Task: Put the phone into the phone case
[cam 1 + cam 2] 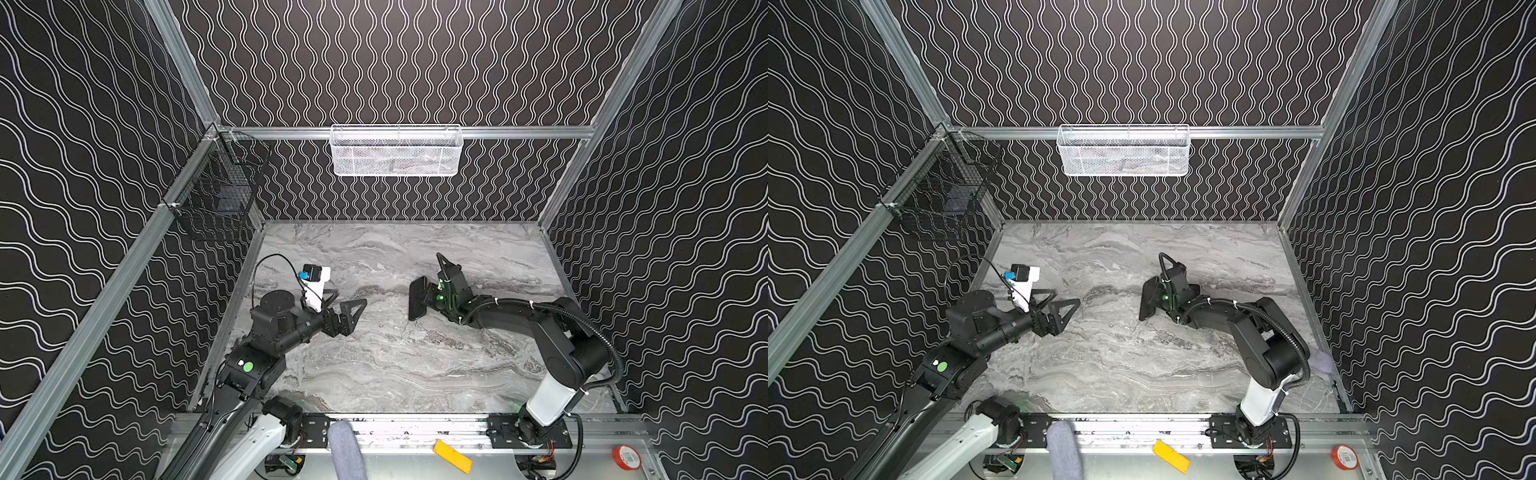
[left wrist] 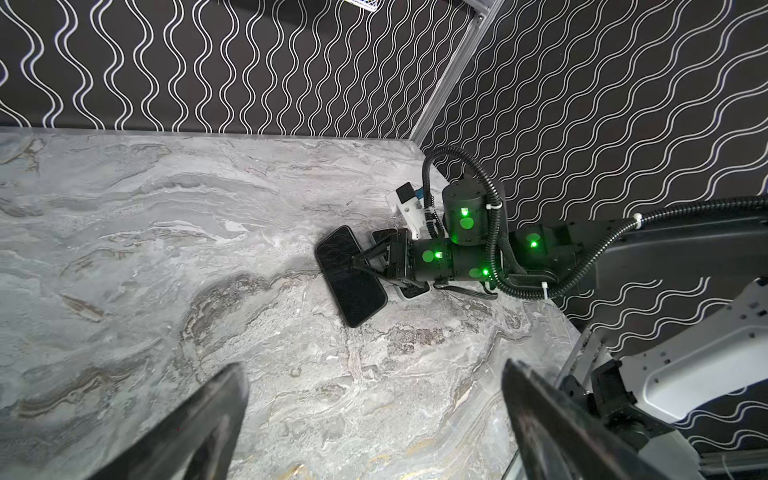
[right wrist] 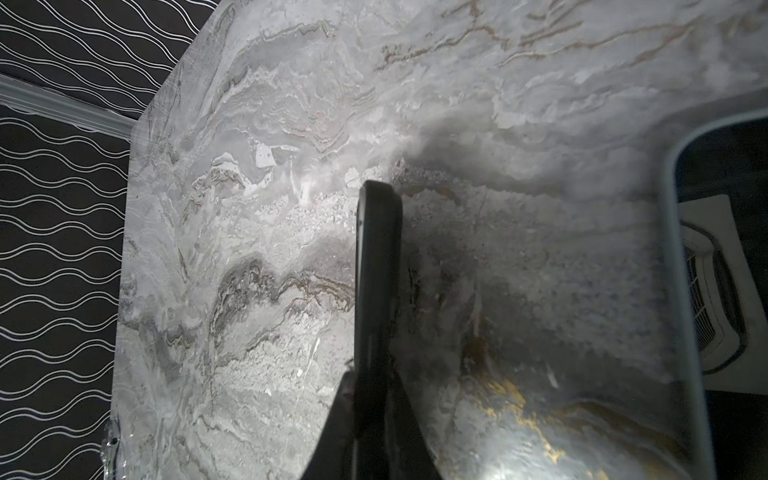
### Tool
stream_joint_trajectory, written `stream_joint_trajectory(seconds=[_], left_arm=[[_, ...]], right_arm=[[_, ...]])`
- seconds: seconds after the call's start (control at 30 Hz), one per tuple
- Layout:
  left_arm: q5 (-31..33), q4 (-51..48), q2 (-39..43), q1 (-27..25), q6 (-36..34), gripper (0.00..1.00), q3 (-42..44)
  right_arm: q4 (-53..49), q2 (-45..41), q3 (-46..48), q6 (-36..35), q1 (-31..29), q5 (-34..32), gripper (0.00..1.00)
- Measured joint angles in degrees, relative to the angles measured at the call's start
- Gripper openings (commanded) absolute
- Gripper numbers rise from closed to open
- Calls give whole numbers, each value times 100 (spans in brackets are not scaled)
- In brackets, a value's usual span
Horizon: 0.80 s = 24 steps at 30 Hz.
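My right gripper (image 1: 428,297) (image 1: 1158,297) is shut on a black phone (image 1: 417,299) (image 1: 1149,299), holding it on edge and tilted just above the marble table, right of centre. In the left wrist view the phone (image 2: 351,276) shows its glossy face, with the right gripper (image 2: 357,264) at its long side. Seen from the right wrist, the phone (image 3: 376,270) is edge-on between the fingers (image 3: 345,399). The phone case (image 3: 675,249) (image 2: 411,292), pale-rimmed and dark inside, lies flat beside and partly under that gripper. My left gripper (image 1: 351,296) (image 1: 1068,296) (image 2: 372,374) hovers open at the left, nothing in it.
A white mesh basket (image 1: 395,151) hangs on the back wall and a black wire basket (image 1: 216,195) on the left wall. The marble table (image 1: 395,365) is walled on three sides. A yellow block (image 1: 452,456) and a red tape roll (image 1: 626,457) lie beyond the front rail.
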<state>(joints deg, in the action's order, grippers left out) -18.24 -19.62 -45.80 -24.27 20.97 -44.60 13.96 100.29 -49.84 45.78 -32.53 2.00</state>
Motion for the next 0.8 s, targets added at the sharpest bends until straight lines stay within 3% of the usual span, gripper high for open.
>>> stream_joint_trajectory(seconds=[0.27,0.8], left_arm=[[85,-63,-17,0,0,98,7],[343,-105,39,0,-2,98,31]], right_arm=[[-50,101,2,-44,2,-87,26],[-289,133,-61,-334,-2,-236,56]])
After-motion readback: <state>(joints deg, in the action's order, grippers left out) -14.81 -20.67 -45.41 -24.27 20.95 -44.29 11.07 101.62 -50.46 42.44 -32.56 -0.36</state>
